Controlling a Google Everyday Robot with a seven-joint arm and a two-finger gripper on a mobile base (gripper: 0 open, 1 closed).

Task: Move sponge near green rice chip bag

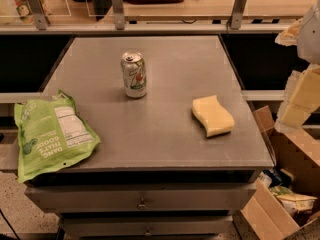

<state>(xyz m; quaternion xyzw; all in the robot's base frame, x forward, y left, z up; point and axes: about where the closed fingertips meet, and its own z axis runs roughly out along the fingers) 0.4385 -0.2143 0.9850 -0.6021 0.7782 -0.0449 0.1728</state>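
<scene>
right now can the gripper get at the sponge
Probably yes: the gripper hangs off the right edge of the table, and the sponge lies on that side with nothing between them.

The table point(165, 144) is topped with matt metal, the sponge point(213, 115) formed of soft foam. The gripper point(299, 100), at the right edge, is clad in pale matt blocks.

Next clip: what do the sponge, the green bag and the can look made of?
Sponge: soft foam, matte pale yellow, rounded wavy sides. Green rice chip bag: thin plastic film, likely; crinkled, slightly glossy, printed. Soda can: metal, probably aluminium; shiny silver top. The gripper hangs at the right edge, off the table, away from all three.
</scene>
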